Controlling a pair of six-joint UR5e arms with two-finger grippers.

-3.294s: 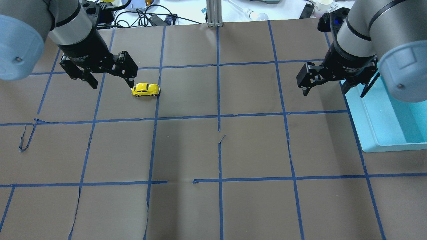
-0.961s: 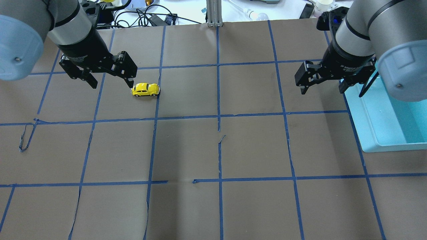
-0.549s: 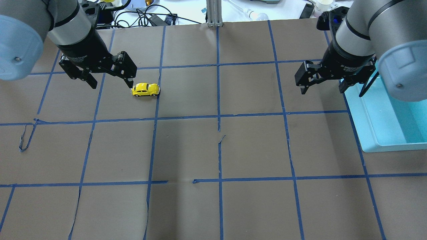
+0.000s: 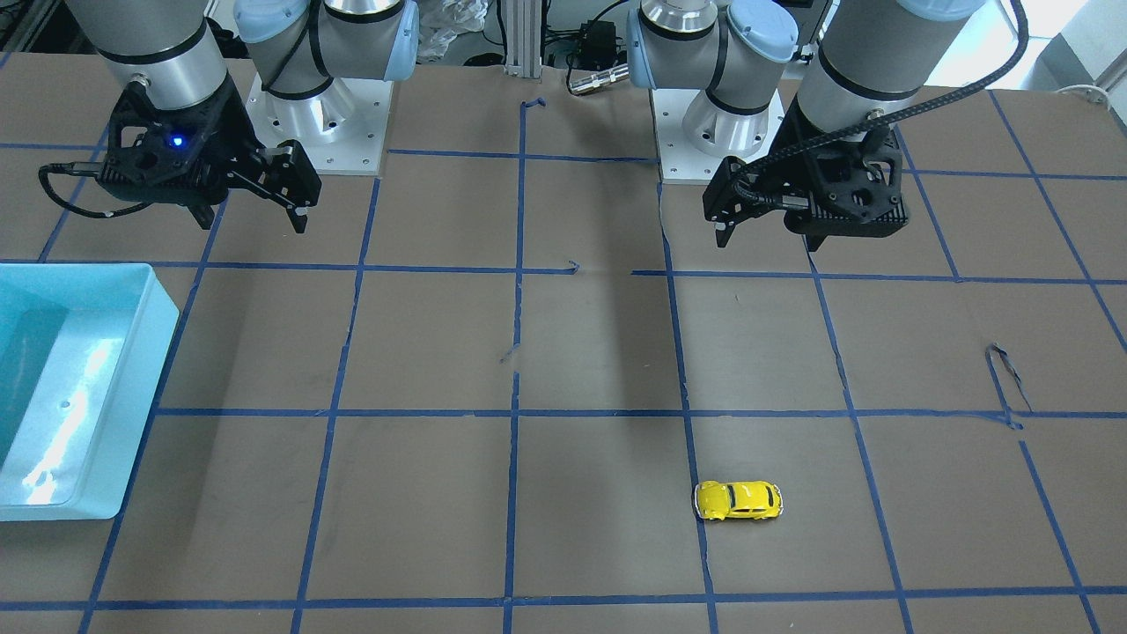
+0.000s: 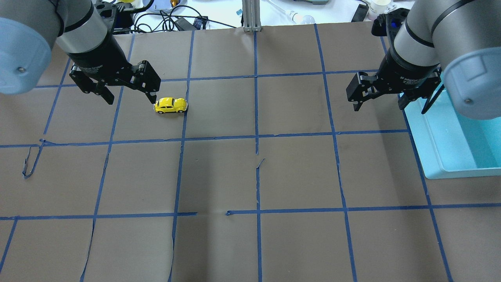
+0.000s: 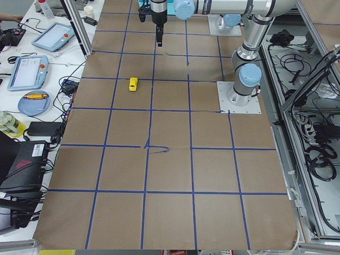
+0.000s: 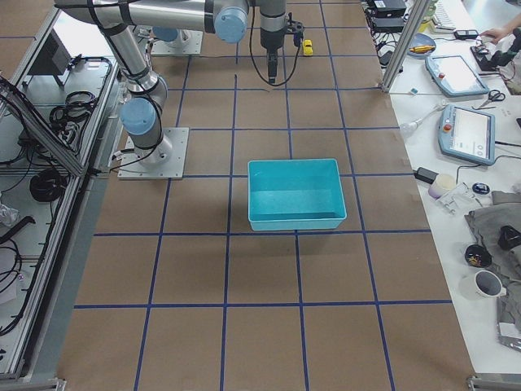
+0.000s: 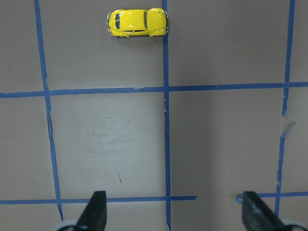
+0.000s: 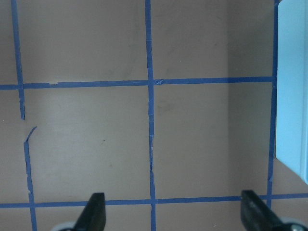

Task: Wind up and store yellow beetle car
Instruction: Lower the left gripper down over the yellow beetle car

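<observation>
The yellow beetle car [image 5: 171, 105] stands on its wheels on the brown table, left of centre; it also shows in the front view [image 4: 738, 500] and the left wrist view [image 8: 137, 23]. My left gripper [image 5: 131, 98] is open and empty and hangs above the table, just left of the car. In the left wrist view the car lies well ahead of the open fingers [image 8: 96, 214]. My right gripper [image 5: 378, 105] is open and empty, and hangs above the table at the right, far from the car.
A light blue bin [image 5: 434, 156] sits at the table's right edge, beside my right gripper; its wall shows in the right wrist view [image 9: 291, 72]. Blue tape lines grid the brown paper, torn in places. Cables and clutter lie beyond the far edge.
My right gripper has shifted slightly to the left since the earliest frame. The left gripper and the car have not moved.
</observation>
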